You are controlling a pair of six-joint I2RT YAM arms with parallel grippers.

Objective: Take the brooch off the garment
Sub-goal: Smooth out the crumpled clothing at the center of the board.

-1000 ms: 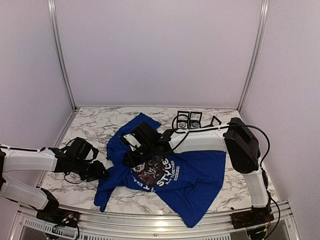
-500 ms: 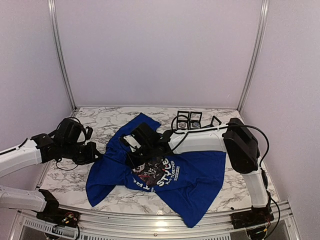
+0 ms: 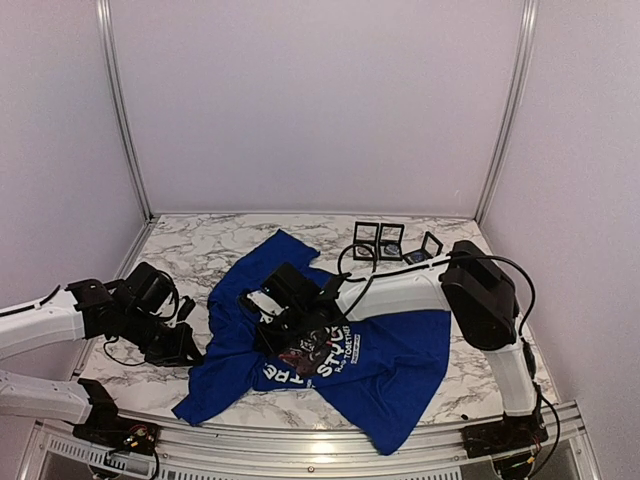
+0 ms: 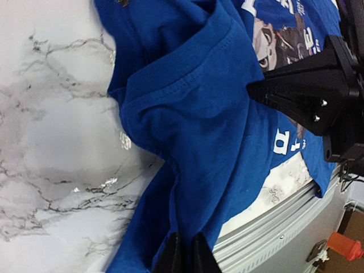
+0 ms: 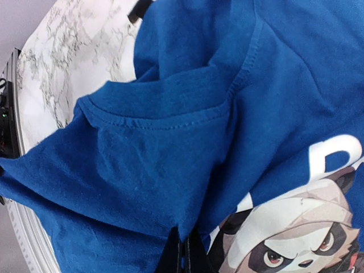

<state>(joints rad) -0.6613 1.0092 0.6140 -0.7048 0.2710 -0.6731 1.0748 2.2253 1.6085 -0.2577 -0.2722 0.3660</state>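
Note:
The garment (image 3: pixel 390 350), a royal-blue T-shirt with a panda print (image 3: pixel 310 352), lies crumpled on the marble table (image 3: pixel 190 250). My left gripper (image 3: pixel 188 352) is at its left edge, shut on a fold of blue cloth (image 4: pixel 193 114); in the left wrist view the gripper (image 4: pixel 185 256) pinches that fold. My right gripper (image 3: pixel 283 325) rests on the chest area beside the print. In its wrist view the gripper (image 5: pixel 185 259) is shut on a hemmed fold (image 5: pixel 170 142), with the panda face (image 5: pixel 296 233) just right of it. The brooch does not show in any view.
Small open black boxes (image 3: pixel 378 238) stand at the back of the table, one more (image 3: pixel 428 247) to their right. An aluminium rail (image 3: pixel 300 452) runs along the near edge, close to the shirt's hem. Walls close in the back and both sides.
My left arm swung up and left with the shirt's edge, then came back down nearer the front. The shirt's left side was dragged and the print slid slightly toward the near edge.

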